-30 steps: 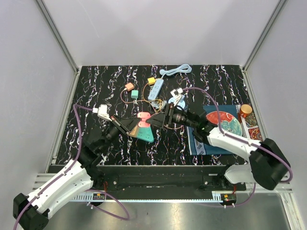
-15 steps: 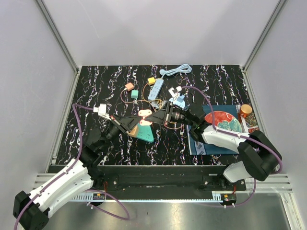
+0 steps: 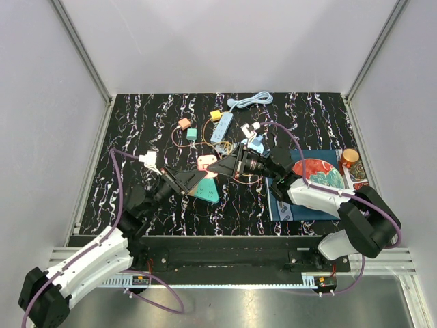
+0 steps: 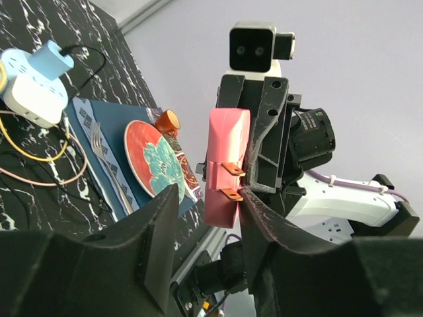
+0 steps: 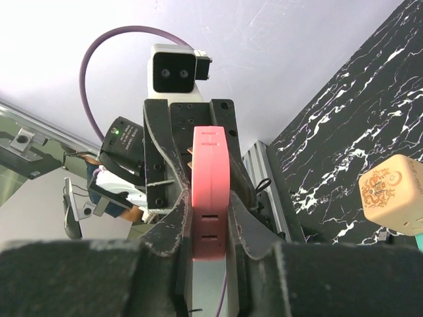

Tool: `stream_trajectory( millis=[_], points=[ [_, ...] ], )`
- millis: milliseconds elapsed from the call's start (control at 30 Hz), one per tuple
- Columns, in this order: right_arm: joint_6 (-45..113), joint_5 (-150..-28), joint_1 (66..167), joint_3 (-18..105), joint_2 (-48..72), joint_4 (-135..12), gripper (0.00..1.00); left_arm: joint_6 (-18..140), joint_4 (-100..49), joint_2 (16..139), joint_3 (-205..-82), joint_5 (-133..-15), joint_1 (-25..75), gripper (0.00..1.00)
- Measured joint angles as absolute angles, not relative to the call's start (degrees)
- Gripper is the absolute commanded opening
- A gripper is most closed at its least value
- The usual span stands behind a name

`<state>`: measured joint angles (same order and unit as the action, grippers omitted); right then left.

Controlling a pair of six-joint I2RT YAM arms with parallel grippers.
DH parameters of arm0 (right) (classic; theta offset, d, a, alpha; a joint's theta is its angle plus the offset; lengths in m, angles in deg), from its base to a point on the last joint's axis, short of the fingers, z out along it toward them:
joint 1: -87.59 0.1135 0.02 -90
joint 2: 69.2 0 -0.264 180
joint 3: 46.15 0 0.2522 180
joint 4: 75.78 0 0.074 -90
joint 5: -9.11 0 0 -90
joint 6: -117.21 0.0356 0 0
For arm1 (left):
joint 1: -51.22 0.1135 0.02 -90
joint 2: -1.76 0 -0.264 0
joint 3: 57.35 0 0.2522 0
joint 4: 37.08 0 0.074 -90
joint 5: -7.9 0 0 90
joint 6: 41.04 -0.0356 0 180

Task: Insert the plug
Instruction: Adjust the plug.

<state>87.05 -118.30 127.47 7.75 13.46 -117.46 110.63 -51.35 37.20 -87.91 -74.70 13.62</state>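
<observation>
A pink plug (image 3: 207, 163) with two copper prongs (image 4: 231, 170) hangs in the air over the middle of the table. My right gripper (image 5: 210, 212) is shut on it, one finger pressed on each flat side (image 5: 210, 191). My left gripper (image 4: 208, 195) faces it from the left with its jaws open. A clear gap shows on one side, and the other jaw stands close by the lower prong. In the top view the left gripper (image 3: 196, 179) sits just left of the right gripper (image 3: 217, 168). A teal socket block (image 3: 206, 192) lies on the table under them.
A light blue power strip (image 3: 222, 126), small yellow (image 3: 215, 115), orange (image 3: 184, 123) and green (image 3: 192, 134) plugs and loose cables lie behind. A white and blue adapter (image 3: 254, 144), a red plate (image 3: 319, 174) on a blue mat and an orange cup (image 3: 350, 157) are at the right.
My right gripper has moved in and shut on the pink plug. The left jaws, which held the plug before, have opened off it.
</observation>
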Motion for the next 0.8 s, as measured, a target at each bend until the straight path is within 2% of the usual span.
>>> stream_trajectory(
  millis=[167,267,367,400,533,800],
  points=[
    [87.09,-118.32,127.27,7.6,13.46,-117.43,0.0,112.13,-55.18,39.08,-86.99,-72.16,13.64,0.2],
    [87.51,-118.5,127.16,7.6,13.43,-117.89,0.0,112.0,-56.75,39.56,-86.99,-71.07,13.75,0.14],
    [87.77,-118.69,127.01,7.6,13.39,-118.33,0.13,111.98,-57.74,39.85,-86.99,-70.46,13.84,0.01],
    [87.73,-118.74,127.01,7.6,13.32,-118.27,0.25,111.98,-57.76,39.87,-86.99,-70.33,13.84,0.0],
    [86.46,-119.11,126.9,8.1,12.69,-115.62,0.43,111.96,-57.91,40.42,-86.99,-69.8,13.95,0.0],
    [82.55,-119.98,126.9,12.89,12.52,-107.71,0.45,111.72,-59.09,42.34,-86.99,-67.14,13.82,0.0]
  ],
)
